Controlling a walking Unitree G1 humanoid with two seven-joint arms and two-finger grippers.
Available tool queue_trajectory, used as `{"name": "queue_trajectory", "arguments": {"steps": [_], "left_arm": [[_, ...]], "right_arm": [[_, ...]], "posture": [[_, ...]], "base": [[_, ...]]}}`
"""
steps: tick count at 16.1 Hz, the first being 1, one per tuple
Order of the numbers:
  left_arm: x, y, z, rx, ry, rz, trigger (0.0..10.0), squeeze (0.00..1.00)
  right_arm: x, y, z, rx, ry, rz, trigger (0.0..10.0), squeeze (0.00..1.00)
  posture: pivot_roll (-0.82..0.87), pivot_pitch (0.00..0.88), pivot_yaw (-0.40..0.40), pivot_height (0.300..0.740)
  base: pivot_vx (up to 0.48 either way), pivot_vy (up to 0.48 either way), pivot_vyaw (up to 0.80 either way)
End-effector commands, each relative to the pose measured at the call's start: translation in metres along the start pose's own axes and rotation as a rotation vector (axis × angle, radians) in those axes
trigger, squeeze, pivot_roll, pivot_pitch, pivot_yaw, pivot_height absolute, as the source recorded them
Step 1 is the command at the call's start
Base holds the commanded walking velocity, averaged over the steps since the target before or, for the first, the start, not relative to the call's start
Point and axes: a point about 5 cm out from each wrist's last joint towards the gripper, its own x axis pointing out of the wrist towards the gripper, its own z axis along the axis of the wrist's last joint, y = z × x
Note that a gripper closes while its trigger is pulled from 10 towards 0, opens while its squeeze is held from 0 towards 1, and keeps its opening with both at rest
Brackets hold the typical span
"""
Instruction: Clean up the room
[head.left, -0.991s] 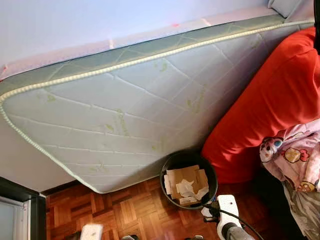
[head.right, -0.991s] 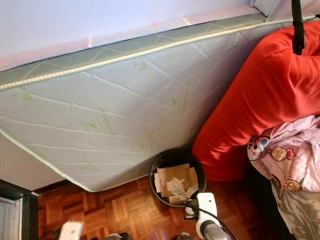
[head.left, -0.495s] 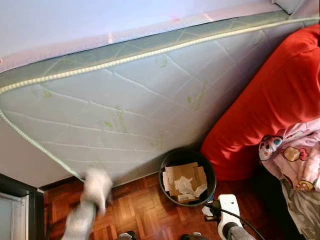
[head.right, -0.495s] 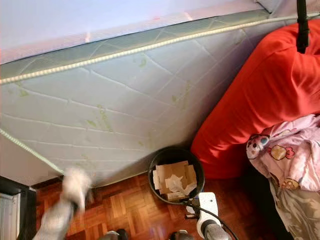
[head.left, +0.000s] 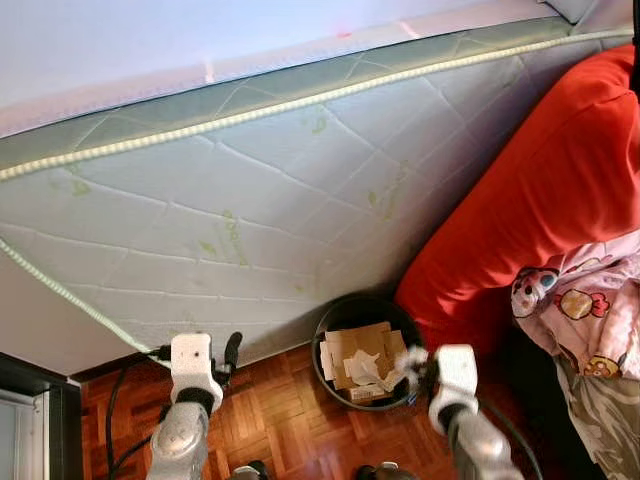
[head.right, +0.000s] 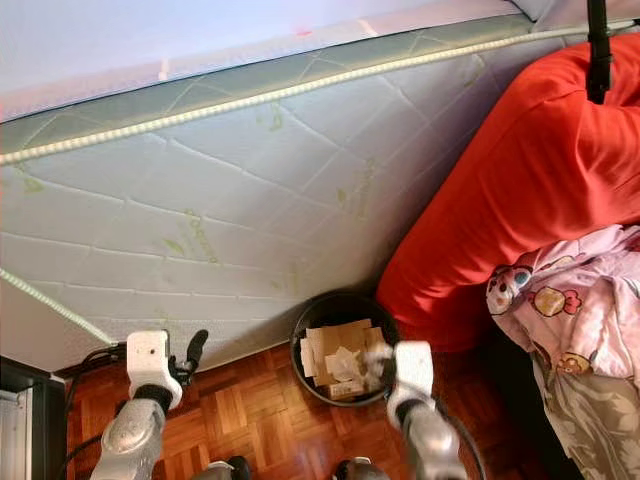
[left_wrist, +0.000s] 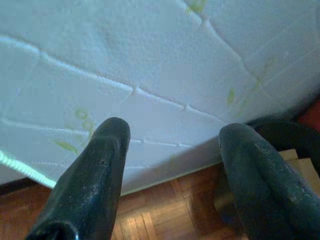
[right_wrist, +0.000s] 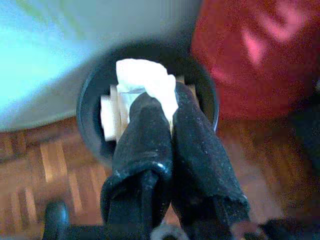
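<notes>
Both eye views look steeply down from head height at a leaning mattress (head.left: 250, 200), a black bin (head.left: 368, 352) and the parquet floor (head.left: 280, 430), the right eye's scene shifted slightly sideways; the left wrist view looks along its spread fingers (left_wrist: 95, 170), close to the mattress; the right wrist view looks down into the bin from near above it.

A quilted white mattress (head.left: 250, 200) with green piping leaned on its edge against a pale wall (head.left: 150, 40), above a reddish parquet floor (head.left: 280, 420). Beside it slumped a large red beanbag (head.left: 540, 200), with pink cartoon-print bedding (head.left: 585, 310) lying against its lower side in soft daylight.
</notes>
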Motion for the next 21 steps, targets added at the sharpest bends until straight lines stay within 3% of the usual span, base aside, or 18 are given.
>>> {"name": "queue_trajectory", "arguments": {"steps": [1, 3, 5, 7, 15, 21], "left_arm": [[-0.008, 0.002, -0.008, -0.014, 0.024, 0.019, 10.0, 0.00], [-0.013, -0.002, -0.007, -0.018, 0.014, 0.007, 10.0, 0.00], [-0.013, -0.006, -0.005, -0.033, 0.002, 0.002, 10.0, 0.00], [-0.012, -0.009, -0.003, -0.034, -0.009, 0.001, 10.0, 0.00], [-0.008, -0.013, 0.001, -0.033, -0.013, -0.023, 10.0, 0.00], [-0.006, -0.016, 0.003, -0.039, -0.013, -0.037, 10.0, 0.00]], "right_arm": [[-0.001, -0.003, 0.003, 0.011, -0.038, -0.008, 10.0, 0.00], [0.002, -0.007, 0.026, 0.023, -0.171, -0.035, 10.0, 0.00], [0.000, -0.005, 0.034, 0.001, -0.248, -0.028, 10.0, 0.00], [-0.002, -0.002, 0.032, -0.023, -0.249, -0.034, 10.0, 0.00], [-0.006, 0.014, 0.034, -0.010, -0.283, -0.008, 10.0, 0.00], [-0.007, 0.010, 0.034, -0.010, -0.275, -0.026, 10.0, 0.00]], "posture": [[-0.05, 0.235, -0.029, 0.726], [-0.05, 0.229, -0.028, 0.726], [-0.06, 0.220, -0.030, 0.726], [-0.06, 0.210, -0.031, 0.721], [-0.06, 0.194, -0.026, 0.634], [-0.06, 0.220, -0.028, 0.634]], "base": [[0.000, 0.000, 0.00], [0.000, 0.000, 0.00], [0.000, 0.000, 0.00], [0.000, 0.000, 0.00], [0.000, 0.000, 0.00], [0.000, 0.000, 0.00]]}}
